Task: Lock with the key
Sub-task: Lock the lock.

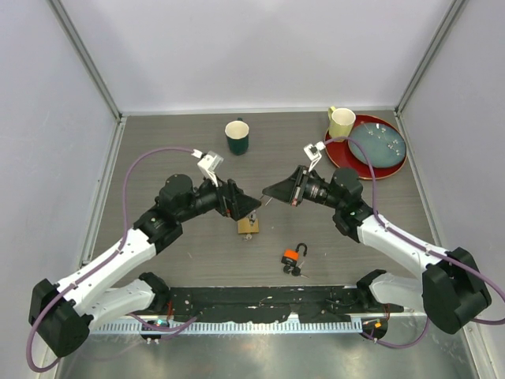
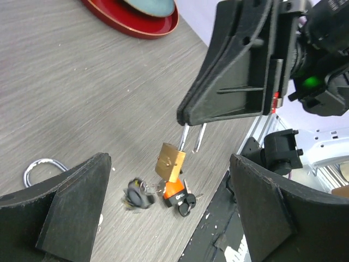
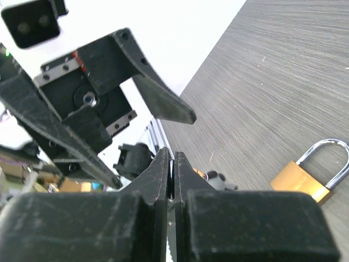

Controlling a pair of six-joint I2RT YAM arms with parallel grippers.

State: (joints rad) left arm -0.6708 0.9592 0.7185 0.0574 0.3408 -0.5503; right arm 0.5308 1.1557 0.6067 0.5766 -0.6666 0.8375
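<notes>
A brass padlock (image 2: 170, 161) hangs tilted above the table by its silver shackle (image 2: 185, 136). My right gripper (image 2: 184, 115) is shut on the top of that shackle. A bunch of keys (image 2: 136, 194) dangles from the padlock's underside, blurred. In the top view the padlock (image 1: 248, 227) shows between the two arms. My left gripper (image 2: 169, 207) stands wide open with the padlock's body between its fingertips, holding nothing. In the right wrist view my right gripper (image 3: 173, 164) has its fingers pressed together on the thin silver shackle.
A second brass padlock (image 3: 299, 181) lies on the table near its middle; its shackle (image 2: 39, 166) shows beside my left finger. An orange padlock with black keys (image 1: 293, 257) lies toward the near rail. A green mug (image 1: 237, 136), a yellow cup (image 1: 342, 121) and a red plate (image 1: 338, 151) stand at the back.
</notes>
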